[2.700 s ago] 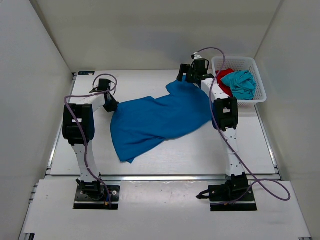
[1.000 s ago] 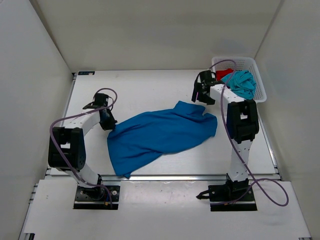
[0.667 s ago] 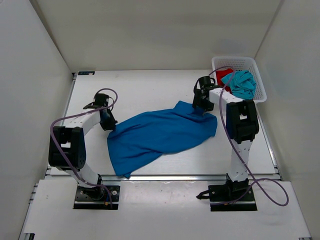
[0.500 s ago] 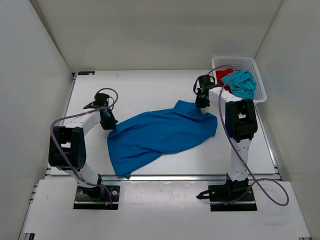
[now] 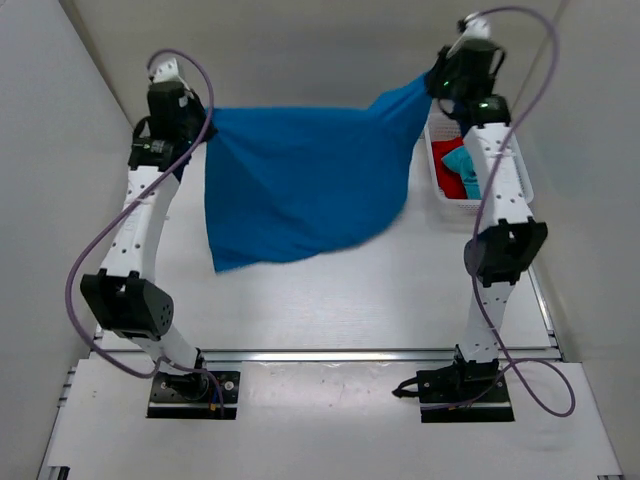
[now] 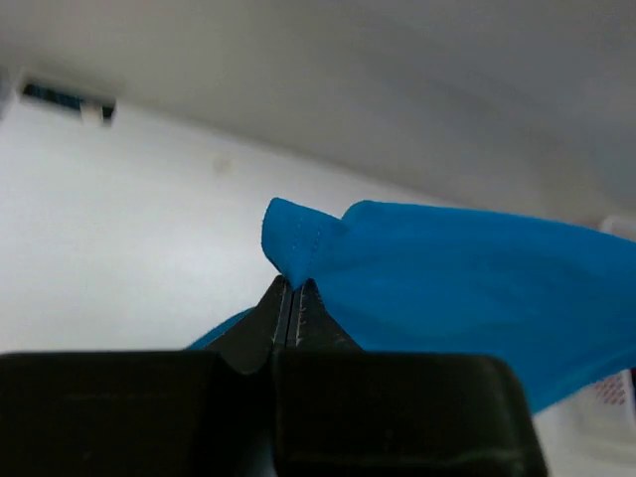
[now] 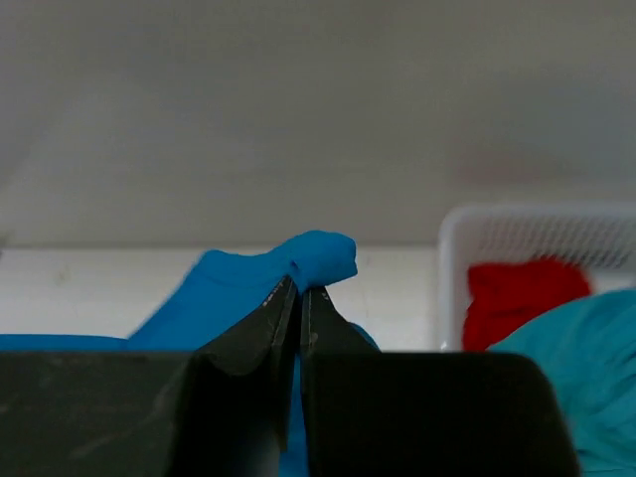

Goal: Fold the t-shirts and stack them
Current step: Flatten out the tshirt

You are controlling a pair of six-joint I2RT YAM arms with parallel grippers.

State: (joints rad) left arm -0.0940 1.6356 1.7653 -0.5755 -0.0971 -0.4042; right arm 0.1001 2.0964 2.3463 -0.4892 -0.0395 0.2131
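Left side first: the left arm is stretched way up, and the left gripper (image 5: 186,138) has its jaws pressed together on a corner of the blue shirt (image 5: 300,170). The left wrist view shows it best, a little hemmed fold of cloth sticking out just past the pinched fingertips (image 6: 281,298). From there the shirt is spread out in the air like a banner between the two arms, top edge sagging a bit in the middle, with the rest hanging down in a rough point toward the left over the table (image 5: 350,290). I can't tell whether the lowest corner touches the surface. Over on the right, the right gripper (image 5: 438,86) is up high too, jaws squeezed on the other top corner, and the right wrist view shows a rounded bump of blue cloth poking up above the tips. Below and just right of that arm sits the white basket (image 5: 437,188) at the table's right edge, holding the teal shirt (image 5: 463,160) bunched up, with the red shirt (image 5: 463,188) beside it.
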